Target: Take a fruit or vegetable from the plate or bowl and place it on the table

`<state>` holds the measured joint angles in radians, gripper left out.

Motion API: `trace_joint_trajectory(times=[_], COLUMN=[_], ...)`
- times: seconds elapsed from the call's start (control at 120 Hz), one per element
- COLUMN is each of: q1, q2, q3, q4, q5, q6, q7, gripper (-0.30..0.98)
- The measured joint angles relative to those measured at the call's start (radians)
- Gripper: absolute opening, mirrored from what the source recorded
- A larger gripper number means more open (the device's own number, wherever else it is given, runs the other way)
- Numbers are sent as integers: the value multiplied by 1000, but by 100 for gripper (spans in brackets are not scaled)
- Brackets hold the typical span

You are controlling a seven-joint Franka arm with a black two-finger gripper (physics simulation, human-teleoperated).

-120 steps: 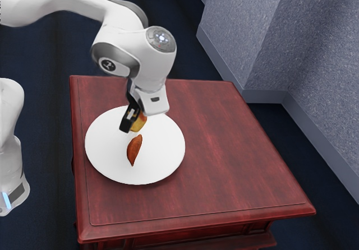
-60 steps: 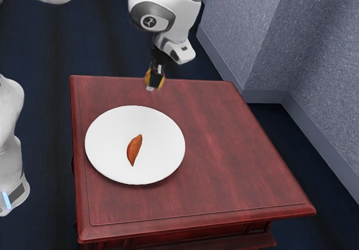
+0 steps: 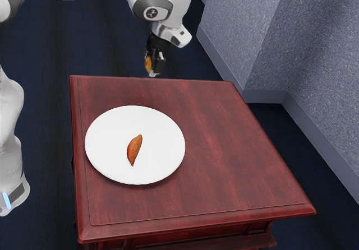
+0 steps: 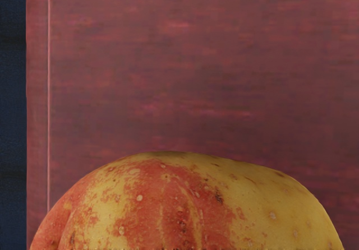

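In the exterior view, my gripper (image 3: 153,69) hangs in the air around the table's far edge, shut on a yellow-and-red fruit (image 3: 148,64), possibly an apple or a mango. The fruit (image 4: 188,205) looms large at the wrist view's lower edge, with the reddish wooden table (image 4: 168,65) beneath it. A white plate (image 3: 106,149) rests on the table (image 3: 224,149), well below the gripper. One brown-orange sweet potato (image 3: 134,149) lies near the plate's middle. Part of the held fruit is hidden behind the black fingers.
Beyond the table's far edge is the dark blue floor (image 3: 73,48). A grey wall (image 3: 325,54) stands at the exterior view's right, and a white robot part (image 3: 11,143) at its left.
From over the plate, my gripper has risen and moved toward the table's far edge with the fruit held. Over the last half second it has risen slightly more. The sweet potato has stayed put.
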<state>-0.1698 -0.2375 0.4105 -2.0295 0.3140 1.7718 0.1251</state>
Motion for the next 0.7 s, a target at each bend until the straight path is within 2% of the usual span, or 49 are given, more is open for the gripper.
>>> trace_joint_trajectory(times=[0.058, 0.125, 0.283, 0.7], q1=[-1, -1, 0, -1], q2=[19, 34, 62, 67], q3=[1, 2, 2, 16], q4=[8, 11, 34, 39], q5=[0, -4, -12, -41], q6=[17, 30, 47, 60], q7=[-10, -20, -39, -59], gripper=[50, 59, 64, 69])
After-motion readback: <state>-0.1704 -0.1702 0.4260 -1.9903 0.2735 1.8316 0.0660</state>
